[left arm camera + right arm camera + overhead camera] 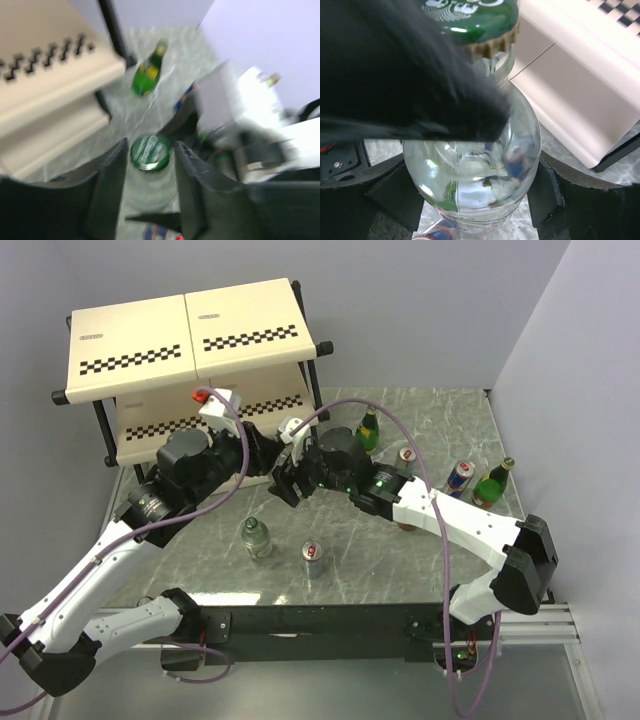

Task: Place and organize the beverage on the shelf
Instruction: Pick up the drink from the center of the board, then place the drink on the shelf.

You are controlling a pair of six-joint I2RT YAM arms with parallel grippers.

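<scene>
Marble table (440, 430), far edge: we log clear bottle (470, 170) clamped by right gripper (470, 192) (handover, likely); left gripper (151, 150) straddles cap (150, 154), closure unclear.

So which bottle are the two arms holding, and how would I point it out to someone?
Find the cream checkered shelf at the back left of the table. Just in front of it, between the right arm's fingers, sits a short clear bottle with a green cap. Its twin stands loose beside a can; only this one is gripped.
</scene>
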